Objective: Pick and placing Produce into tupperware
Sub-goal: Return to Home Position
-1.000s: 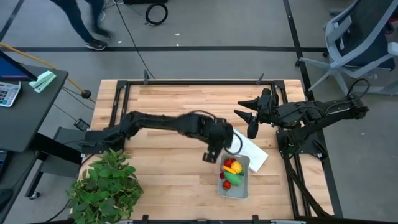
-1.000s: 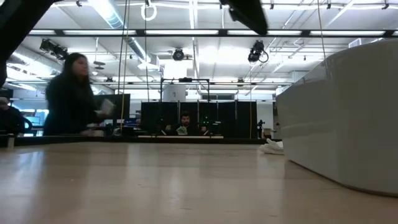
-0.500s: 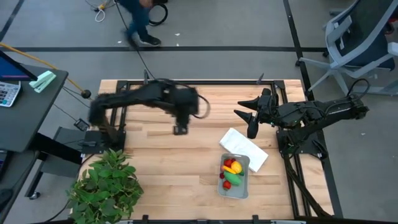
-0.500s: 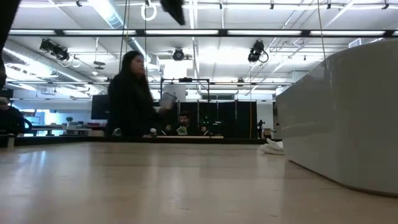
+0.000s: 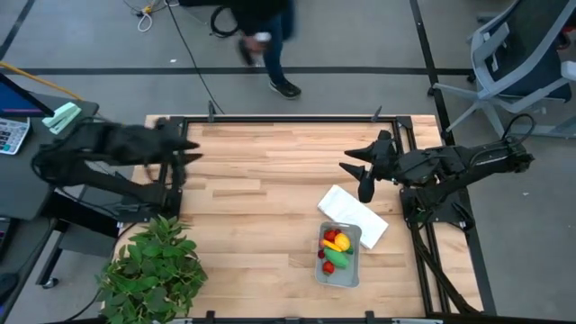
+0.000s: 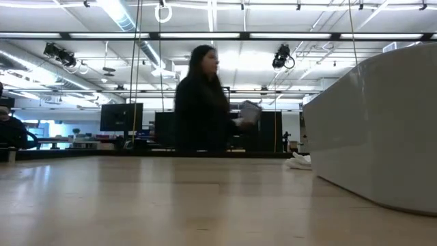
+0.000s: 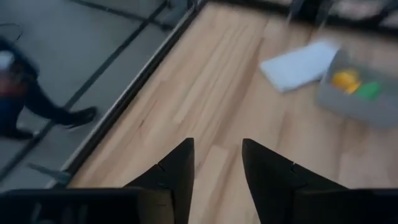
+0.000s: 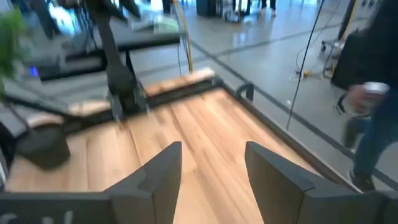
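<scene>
Both tools are empty, jaws moderately apart: my left tool [image 5: 187, 153] hangs over the surface's [image 5: 270, 162] left edge, and the right tool [image 5: 355, 175] waits at the right edge. Produce [image 5: 335, 249] lies in the bin [image 5: 340, 277] near the plant-side [image 5: 153, 265] edge, toward its right corner. To home cleanly, I'd fold the left arm slowly, high above the frame [image 5: 288, 118].

From above, the dark jointed left arm [image 5: 117, 146] is a smear at the left edge of the pale wooden table [image 5: 270, 180] — its outline lost. The person in dark clothes [image 5: 261, 18] is cut off at the top. At table height the shallow pale grey plastic container [image 6: 382, 130] runs off the right edge, its wall hiding whatever lies inside.
</scene>
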Available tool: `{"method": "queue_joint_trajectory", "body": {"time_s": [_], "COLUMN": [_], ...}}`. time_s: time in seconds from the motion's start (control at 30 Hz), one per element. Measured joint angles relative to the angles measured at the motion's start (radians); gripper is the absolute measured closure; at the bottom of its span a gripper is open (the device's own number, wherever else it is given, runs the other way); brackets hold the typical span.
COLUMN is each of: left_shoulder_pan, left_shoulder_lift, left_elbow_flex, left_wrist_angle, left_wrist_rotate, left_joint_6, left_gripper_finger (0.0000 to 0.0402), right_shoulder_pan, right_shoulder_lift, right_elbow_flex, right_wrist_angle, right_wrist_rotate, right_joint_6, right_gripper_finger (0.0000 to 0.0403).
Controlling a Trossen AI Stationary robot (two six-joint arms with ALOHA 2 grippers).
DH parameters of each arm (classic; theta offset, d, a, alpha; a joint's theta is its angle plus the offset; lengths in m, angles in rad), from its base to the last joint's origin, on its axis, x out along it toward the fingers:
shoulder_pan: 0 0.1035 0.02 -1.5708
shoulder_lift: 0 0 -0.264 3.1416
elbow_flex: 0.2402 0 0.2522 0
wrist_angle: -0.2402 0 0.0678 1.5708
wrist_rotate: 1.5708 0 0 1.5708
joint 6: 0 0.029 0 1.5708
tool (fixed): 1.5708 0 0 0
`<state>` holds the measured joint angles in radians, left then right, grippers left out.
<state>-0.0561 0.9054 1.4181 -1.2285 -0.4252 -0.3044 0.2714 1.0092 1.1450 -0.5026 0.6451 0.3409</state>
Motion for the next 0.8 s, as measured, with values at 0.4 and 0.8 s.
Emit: {"method": "queue_joint_trajectory", "body": {"time_s": [0.4, 0.8], "left_shoulder_pan": [-0.074, -0.074], "left_shoulder_lift": [-0.629, -0.787], "left_elbow_flex": [-0.605, -0.827], "left_wrist_angle": [0.203, 0.531], "left_wrist_rotate": [-0.001, 0.011], "left_joint_6": [-0.156, -0.020], "left_gripper_finger": [0.0268, 0.0256], "right_shoulder_pan": [-0.001, 0.026], "right_shoulder_lift": [-0.057, -0.362], "right_elbow_flex": [-0.105, -0.750], "right_wrist_angle": [-0.074, 0.482], "right_wrist_rotate": [0.086, 0.033], "right_joint_6": [0.113, 0.159], "right_gripper_finger": [0.0218, 0.0218]}}
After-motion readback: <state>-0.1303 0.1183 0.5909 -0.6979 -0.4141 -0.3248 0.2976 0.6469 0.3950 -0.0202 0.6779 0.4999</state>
